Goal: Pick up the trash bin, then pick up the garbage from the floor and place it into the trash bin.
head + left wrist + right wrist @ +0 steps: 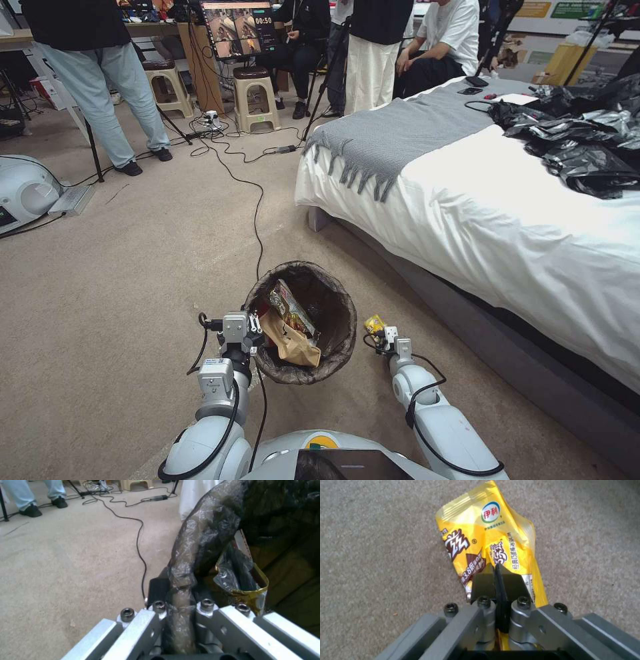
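Observation:
The trash bin (333, 363), lined with a dark brown bag, hangs in front of me over the carpet. My left gripper (255, 325) is shut on its rim (181, 597), with the liner pinched between the fingers. Inside the bin lie a brown paper bag (288, 343) and a snack packet (291, 307). To the right of the bin, my right gripper (384, 333) is shut on a yellow snack wrapper (480, 542), a piece of the garbage, which sticks out from the black pads (483, 585) above the carpet.
A bed (507, 220) with a white sheet, a grey throw and black plastic sheeting (587, 143) stands on the right. A black cable (257, 200) runs over the carpet ahead of the bin. People, stools and a tripod stand at the back.

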